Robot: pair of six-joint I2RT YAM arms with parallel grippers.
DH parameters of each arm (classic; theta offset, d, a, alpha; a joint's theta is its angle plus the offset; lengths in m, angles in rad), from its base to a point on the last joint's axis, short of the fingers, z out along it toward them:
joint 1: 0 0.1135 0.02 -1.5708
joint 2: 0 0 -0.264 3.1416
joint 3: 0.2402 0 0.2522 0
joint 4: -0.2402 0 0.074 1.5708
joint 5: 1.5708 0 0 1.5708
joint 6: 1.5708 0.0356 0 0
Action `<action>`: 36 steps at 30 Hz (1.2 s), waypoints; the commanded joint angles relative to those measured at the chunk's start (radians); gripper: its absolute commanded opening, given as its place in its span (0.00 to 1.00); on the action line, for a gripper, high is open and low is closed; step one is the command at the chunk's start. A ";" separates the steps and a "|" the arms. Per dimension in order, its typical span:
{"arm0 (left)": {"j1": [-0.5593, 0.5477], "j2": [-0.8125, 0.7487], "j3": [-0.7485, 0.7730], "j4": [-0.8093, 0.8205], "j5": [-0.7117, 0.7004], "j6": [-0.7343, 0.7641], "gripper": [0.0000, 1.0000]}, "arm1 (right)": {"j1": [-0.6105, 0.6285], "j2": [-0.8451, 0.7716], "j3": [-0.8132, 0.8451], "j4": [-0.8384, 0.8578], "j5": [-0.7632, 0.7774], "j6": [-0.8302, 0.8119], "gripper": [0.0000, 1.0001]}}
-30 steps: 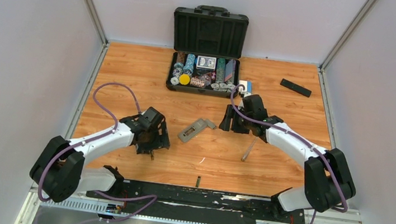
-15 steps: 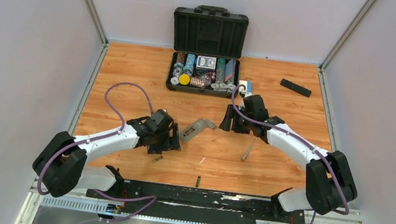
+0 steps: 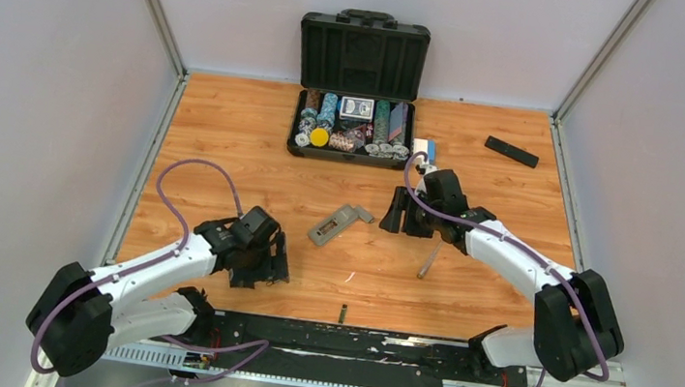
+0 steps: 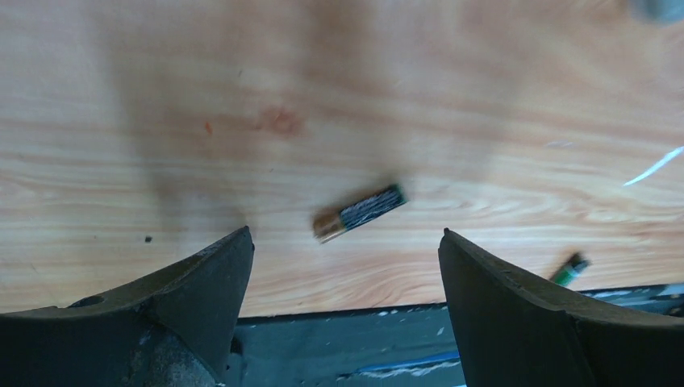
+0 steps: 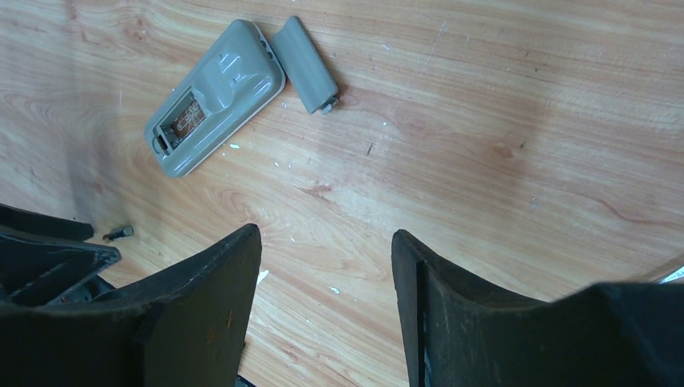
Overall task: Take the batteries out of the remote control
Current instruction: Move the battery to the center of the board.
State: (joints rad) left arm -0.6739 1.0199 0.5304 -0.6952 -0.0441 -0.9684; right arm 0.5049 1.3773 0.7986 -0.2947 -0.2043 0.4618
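Roll-off is the risk: one battery [image 4: 571,268] lies by the near table [image 4: 161,97] edge, a second battery [image 4: 359,211] just beyond the widely spread left gripper [image 4: 344,232], which might knock it; farther off, the right gripper [image 5: 325,230] gapes empty near the opened remote [image 5: 214,97].

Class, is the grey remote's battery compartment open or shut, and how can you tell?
Open. The remote shows its bare hollow, and its cover lies off, beside it.
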 commanded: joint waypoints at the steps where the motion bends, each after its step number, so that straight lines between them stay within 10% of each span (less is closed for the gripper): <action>1: -0.006 0.009 -0.047 -0.007 0.110 -0.017 0.92 | 0.009 -0.026 -0.001 0.031 -0.019 0.023 0.61; 18: -0.006 0.233 0.016 0.261 0.185 0.068 0.92 | 0.011 -0.027 -0.026 0.037 -0.017 0.034 0.61; 36: -0.023 -0.003 0.094 -0.120 -0.131 0.052 0.95 | 0.018 0.005 -0.012 0.056 -0.030 0.042 0.61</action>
State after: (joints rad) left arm -0.6937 0.9649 0.5789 -0.7498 -0.0486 -0.9150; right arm 0.5140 1.3746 0.7712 -0.2859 -0.2188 0.4892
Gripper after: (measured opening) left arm 0.949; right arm 0.607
